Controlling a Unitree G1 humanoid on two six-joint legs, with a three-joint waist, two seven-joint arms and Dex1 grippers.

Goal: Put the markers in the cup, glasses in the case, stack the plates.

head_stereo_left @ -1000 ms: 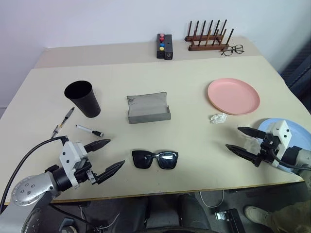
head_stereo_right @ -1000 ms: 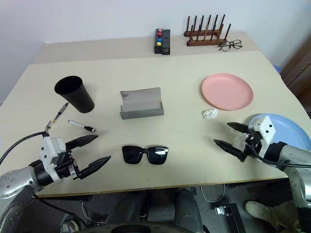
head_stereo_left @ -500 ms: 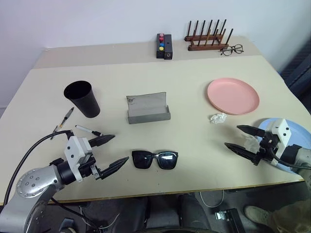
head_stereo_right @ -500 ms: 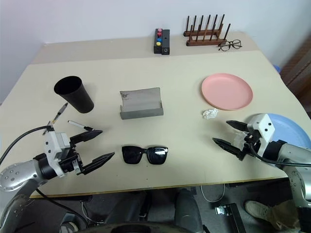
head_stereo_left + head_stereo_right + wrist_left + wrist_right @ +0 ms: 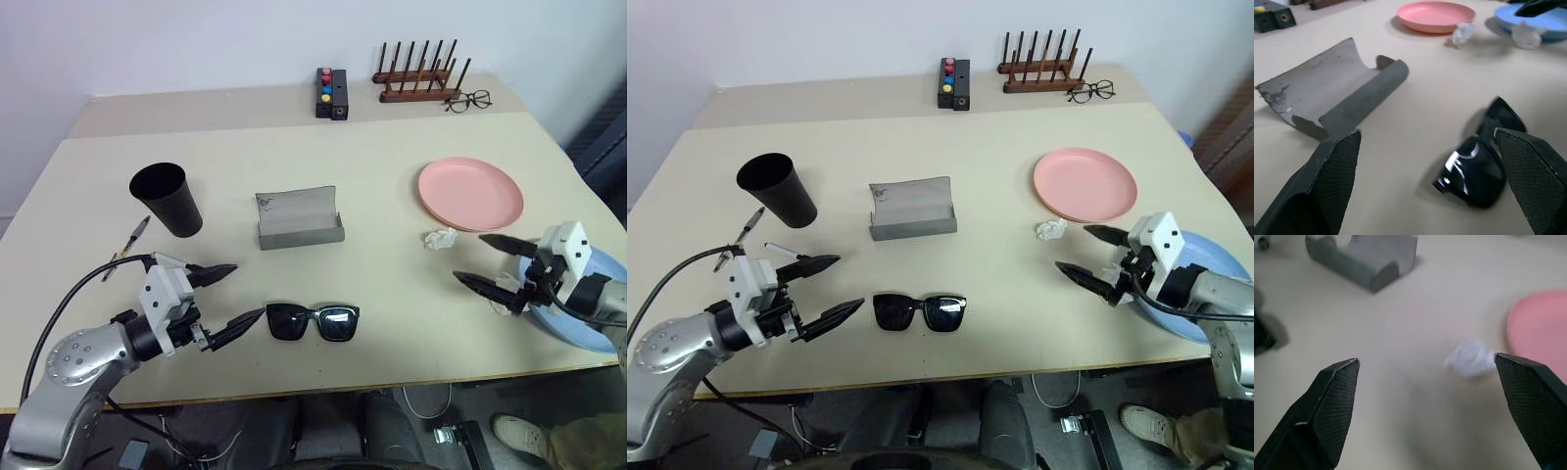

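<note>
Reviewing the 3 sub-tasks against the worktop point(image 5: 392, 147): none is complete.

Markers: the cup point(image 5: 167, 199) stands upright at the left with nothing visible inside. The dark marker point(image 5: 129, 238) lies on the worktop just in front of the cup. The white marker point(image 5: 784, 253) lies nearer the front edge, partly behind the left tool point(image 5: 230, 295). Both are outside the cup.

Glasses: the sunglasses point(image 5: 313, 321) lie folded flat near the front edge, in front of the case point(image 5: 299, 219) and apart from it. The case stands open with nothing in it.

Plates: the pink plate point(image 5: 470, 193) sits on the right of the worktop; the blue plate point(image 5: 1190, 284) lies at the right edge, nearer the front, partly under the right arm. They are near each other but not stacked.

Left tool: released, fingers spread wide, nothing between them, just left of the sunglasses and pointing at them. Right tool point(image 5: 493, 262): released, fingers wide, holding nothing, above the worktop beside the blue plate, with a white crumpled wad point(image 5: 440, 237) near it.

Judgement: all 3 steps remain; the left tool seems lined up for the sunglasses.
</note>
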